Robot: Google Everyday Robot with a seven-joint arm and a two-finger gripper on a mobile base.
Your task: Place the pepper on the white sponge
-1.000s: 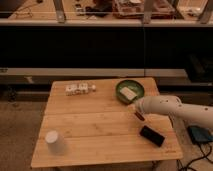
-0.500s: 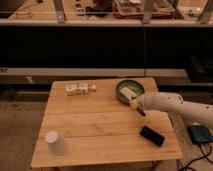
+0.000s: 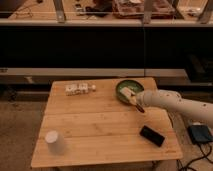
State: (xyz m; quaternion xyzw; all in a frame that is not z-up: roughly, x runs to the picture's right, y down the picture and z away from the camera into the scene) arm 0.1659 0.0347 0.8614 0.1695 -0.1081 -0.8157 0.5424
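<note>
My gripper (image 3: 136, 101) reaches in from the right on a white arm and sits at the front right rim of the round green bowl (image 3: 121, 86). It is shut on the pepper (image 3: 140, 107), a slim dark red piece that sticks out below the fingertips. The white sponge (image 3: 127, 93) lies inside the bowl, just left of and behind the gripper. From here I cannot tell whether the pepper touches the sponge.
On the wooden table (image 3: 95, 125) a white cup (image 3: 54, 141) stands at the front left. A black phone (image 3: 151, 135) lies at the front right and a pale patterned bottle (image 3: 80, 89) at the back left. A blue box (image 3: 200, 134) sits on the floor to the right.
The gripper has carried the pepper away from the table's middle right, back towards the bowl, and now stands at its rim beside the sponge.
</note>
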